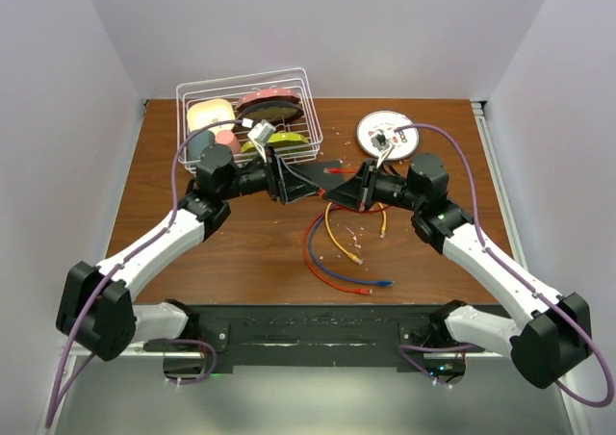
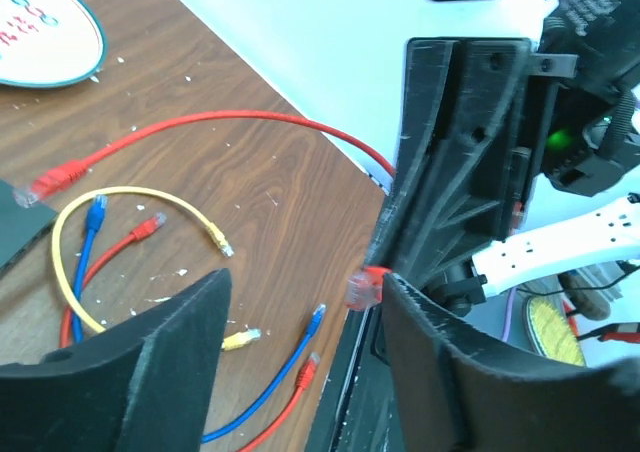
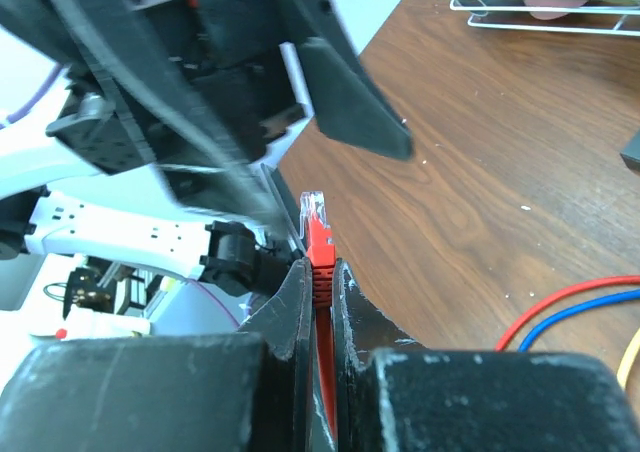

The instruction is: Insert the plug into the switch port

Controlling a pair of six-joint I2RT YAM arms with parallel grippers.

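I am pinching the plug (image 3: pixel 314 217) in my right pincer (image 3: pixel 318 270), centre frame. My left pincer (image 2: pixel 307 276) is standing wide beside it. The switch (image 2: pixel 18 227) is lying near the middle of the table, so I should be aligning the plug squarely.

The top camera looks down from above and behind the arm bases, far enough back to take in the whole desk (image 1: pixel 260 262). The left wrist camera looks out close between the left jaws, across the desk toward the right arm; the right wrist camera looks along the right jaws, very near, toward the left arm. All three share the red plug (image 3: pixel 317 234); top and left wrist also share the loose cables (image 2: pixel 130 189).
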